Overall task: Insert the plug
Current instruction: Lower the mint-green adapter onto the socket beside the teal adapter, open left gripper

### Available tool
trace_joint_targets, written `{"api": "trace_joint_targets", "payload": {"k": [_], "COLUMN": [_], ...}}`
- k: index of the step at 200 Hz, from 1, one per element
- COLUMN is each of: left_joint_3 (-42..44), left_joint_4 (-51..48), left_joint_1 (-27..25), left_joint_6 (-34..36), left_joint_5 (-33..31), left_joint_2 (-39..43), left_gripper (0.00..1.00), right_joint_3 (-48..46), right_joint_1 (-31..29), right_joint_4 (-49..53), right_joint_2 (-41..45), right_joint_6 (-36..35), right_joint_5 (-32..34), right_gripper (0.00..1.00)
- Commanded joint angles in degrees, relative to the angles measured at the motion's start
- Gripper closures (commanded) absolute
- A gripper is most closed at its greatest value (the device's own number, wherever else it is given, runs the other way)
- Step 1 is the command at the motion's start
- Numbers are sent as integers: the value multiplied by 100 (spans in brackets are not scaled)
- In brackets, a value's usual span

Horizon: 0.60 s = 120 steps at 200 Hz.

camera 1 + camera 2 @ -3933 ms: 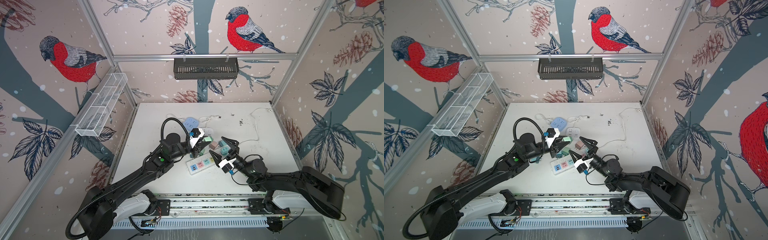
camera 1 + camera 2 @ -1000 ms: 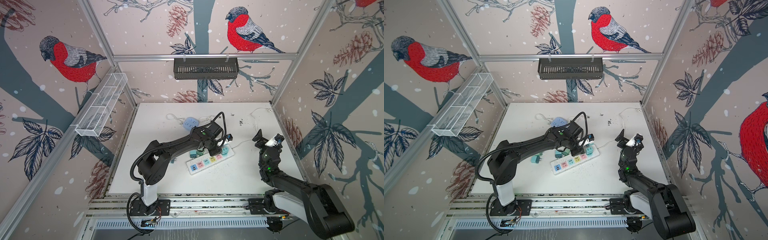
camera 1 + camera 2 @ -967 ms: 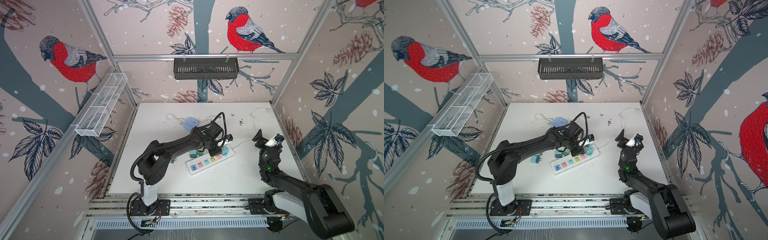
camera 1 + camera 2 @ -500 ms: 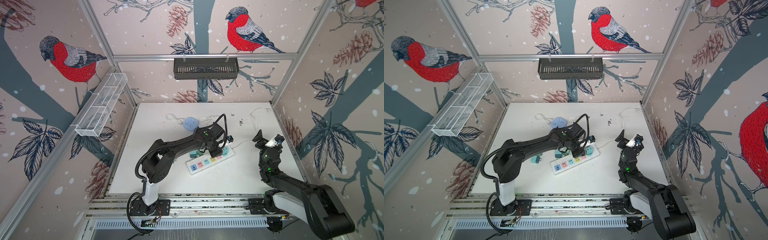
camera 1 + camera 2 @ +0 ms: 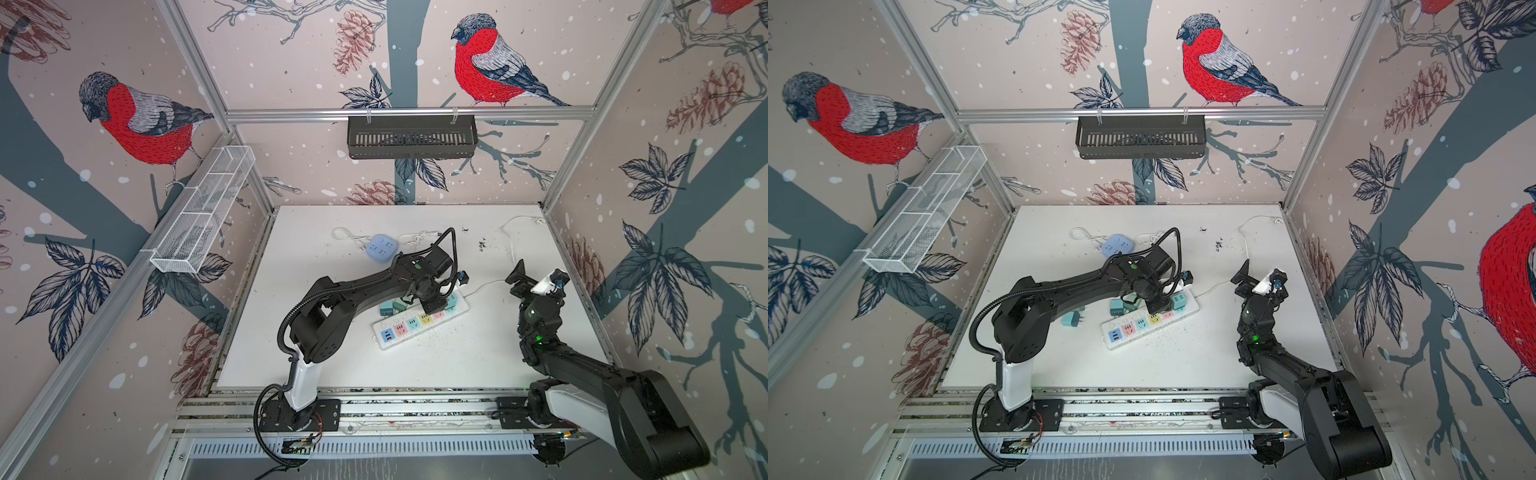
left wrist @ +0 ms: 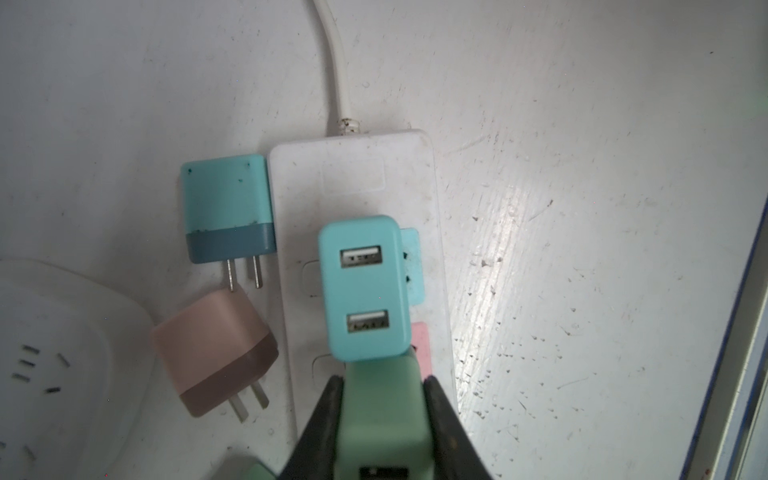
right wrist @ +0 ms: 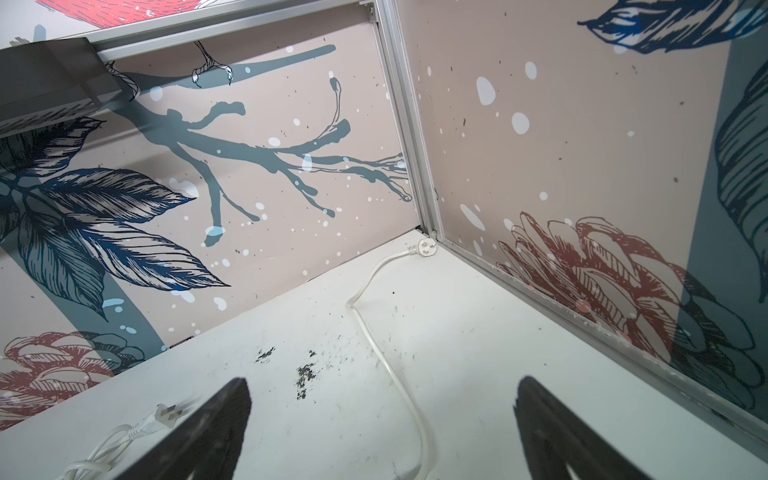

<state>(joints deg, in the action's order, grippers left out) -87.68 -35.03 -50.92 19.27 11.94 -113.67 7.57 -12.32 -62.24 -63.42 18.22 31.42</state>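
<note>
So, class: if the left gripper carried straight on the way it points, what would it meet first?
Probably the strip: the left gripper points down at it, its green plug leading, though depth is unclear.

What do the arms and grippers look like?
The left arm and right arm are matte black with white base links and green status lights. A black corrugated cable loops off the left arm. The left gripper and right gripper have black wedge-shaped fingers.

We look into a robot lab cell: a white table [image 5: 332, 249] fenced by aluminium posts [image 5: 195, 66] and bird-print wall panels [image 5: 291, 54], with two robot arms [image 5: 357, 286] bolted to a front rail [image 5: 415, 411].
</note>
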Motion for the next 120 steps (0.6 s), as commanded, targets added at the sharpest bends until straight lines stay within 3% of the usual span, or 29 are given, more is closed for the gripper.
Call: {"api": "trace_joint_targets", "payload": {"k": [1, 120], "left_joint_3": [-52, -338], "left_joint_4": [-184, -447], "left_joint_1": [-31, -54], "left_joint_6": [48, 40], "left_joint_5": [-155, -328], "left_joint_2": [-130, -610], "left_gripper": [100, 100], "right_joint_3": [-18, -54], "right_joint_1": [17, 67], "right_joint_4": [-183, -195], "right_joint_2": [20, 33], "right_joint_6": [108, 206], "right_joint_5": [-22, -56], "right_gripper": [0, 0]}}
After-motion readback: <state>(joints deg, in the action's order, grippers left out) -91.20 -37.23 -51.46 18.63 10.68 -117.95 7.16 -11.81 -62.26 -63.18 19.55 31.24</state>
